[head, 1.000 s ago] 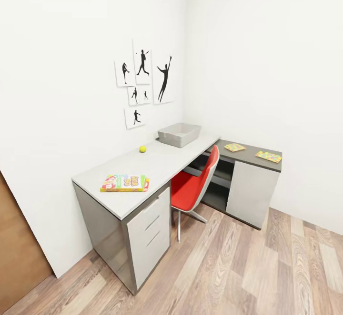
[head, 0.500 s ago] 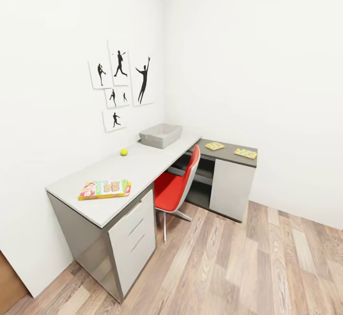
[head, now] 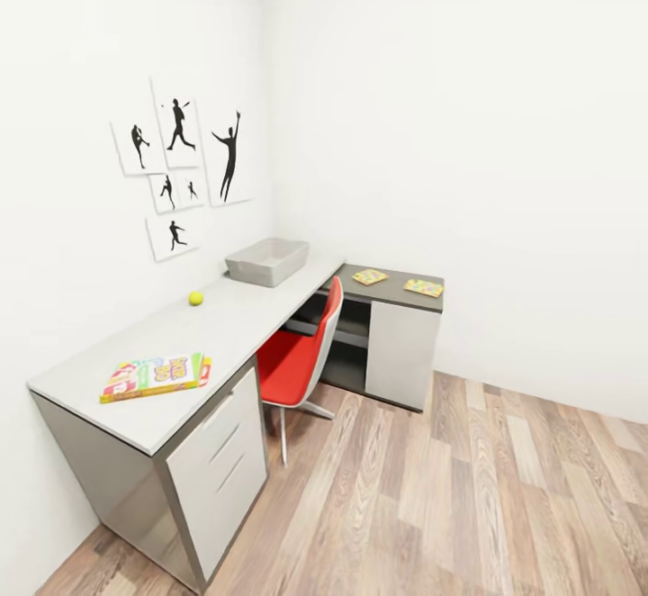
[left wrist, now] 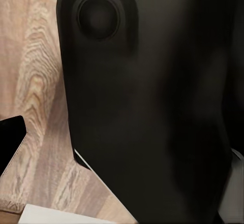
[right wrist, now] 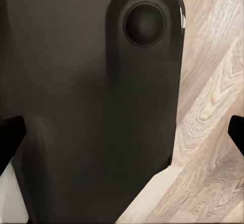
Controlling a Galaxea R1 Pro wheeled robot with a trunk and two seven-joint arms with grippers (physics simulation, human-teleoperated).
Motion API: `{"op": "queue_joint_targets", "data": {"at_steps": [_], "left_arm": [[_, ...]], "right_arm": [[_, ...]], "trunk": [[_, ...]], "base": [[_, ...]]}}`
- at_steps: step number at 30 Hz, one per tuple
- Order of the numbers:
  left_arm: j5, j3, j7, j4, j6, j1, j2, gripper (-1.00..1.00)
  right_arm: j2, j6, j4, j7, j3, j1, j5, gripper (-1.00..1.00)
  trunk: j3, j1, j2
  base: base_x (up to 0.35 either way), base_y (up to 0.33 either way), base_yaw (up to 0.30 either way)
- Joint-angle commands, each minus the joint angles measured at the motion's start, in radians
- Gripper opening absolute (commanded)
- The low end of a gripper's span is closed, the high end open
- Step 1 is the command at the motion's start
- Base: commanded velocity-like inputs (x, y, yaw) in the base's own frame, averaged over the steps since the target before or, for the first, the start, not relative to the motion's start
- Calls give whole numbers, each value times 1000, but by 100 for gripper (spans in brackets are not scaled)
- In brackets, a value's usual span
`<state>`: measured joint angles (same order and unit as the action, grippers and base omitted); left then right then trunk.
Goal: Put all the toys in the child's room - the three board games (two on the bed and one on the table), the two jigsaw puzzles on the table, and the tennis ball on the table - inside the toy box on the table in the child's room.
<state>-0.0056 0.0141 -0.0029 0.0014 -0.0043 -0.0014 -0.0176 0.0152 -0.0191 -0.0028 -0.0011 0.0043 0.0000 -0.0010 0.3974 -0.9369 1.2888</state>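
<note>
Red chair (head: pixel 301 357) stood near the table (head: pixel 243 317), risking base collision on approach; gripper states could not be told.

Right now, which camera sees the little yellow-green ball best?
The head view: the tennis ball sits in plain sight on the light grey table, between the board game and the toy box. Both wrist views look at dark robot parts and wood floor instead.

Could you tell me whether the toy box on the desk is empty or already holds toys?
Cannot tell: the toy box stands upright, but its rim hides the inside.
</note>
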Motion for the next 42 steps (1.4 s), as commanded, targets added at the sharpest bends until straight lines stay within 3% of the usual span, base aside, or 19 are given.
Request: {"op": "queue_joint_targets", "data": {"at_steps": [1, 15, 26, 42], "left_arm": [[-1, 1, 0, 0, 0, 0, 0, 100], [-1, 2, 0, 0, -6, 0, 14, 100], [-1, 3, 0, 1, -73, 0, 35, 100], [0, 4, 1, 9, -124, 1, 68, 100]], "right_arm": [[0, -2, 0, 0, 0, 0, 0, 100], [-3, -11, 0, 0, 0, 2, -1, 100], [-30, -87, 0, 0, 0, 3, -2, 100], [-34, -106, 0, 0, 0, 5, -9, 100]], "trunk": [[-3, 4, -7], [-46, 58, -105], [-81, 100, -182], [-131, 161, -294]], "base": [[0, 0, -262], [0, 0, -262], [0, 0, -262], [0, 0, -262]]}}
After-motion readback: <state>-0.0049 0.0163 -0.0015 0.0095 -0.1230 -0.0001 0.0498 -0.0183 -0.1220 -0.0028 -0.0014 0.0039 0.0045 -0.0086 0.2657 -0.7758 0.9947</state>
